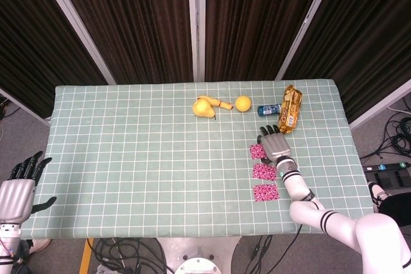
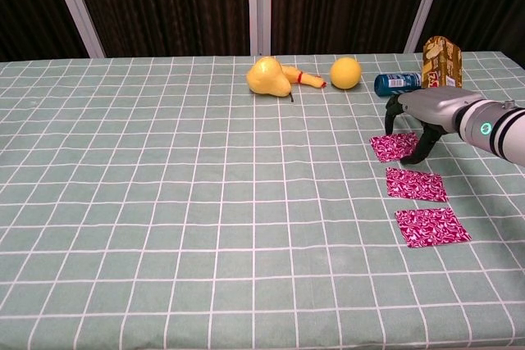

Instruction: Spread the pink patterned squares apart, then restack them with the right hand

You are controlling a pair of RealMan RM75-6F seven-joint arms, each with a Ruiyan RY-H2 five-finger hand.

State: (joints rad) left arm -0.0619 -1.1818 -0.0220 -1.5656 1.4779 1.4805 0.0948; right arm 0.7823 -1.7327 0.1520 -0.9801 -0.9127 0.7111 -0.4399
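- Counter (image 1: 128,158): flat top under green cloth with a white grid.
- Pink patterned squares: three thin, flat pieces in a column, apart; far square (image 2: 394,146), middle square (image 2: 416,184), near square (image 2: 431,226).
- Right hand (image 2: 420,116): grey metal, fingers arched, fingertips touching the far square; whether it grips is unclear.
- Left hand (image 1: 16,190): beyond the counter's left edge, fingers spread, released.

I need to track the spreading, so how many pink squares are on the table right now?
3, in a column: the far one under the right hand, the middle one, the near one. None seems hidden.
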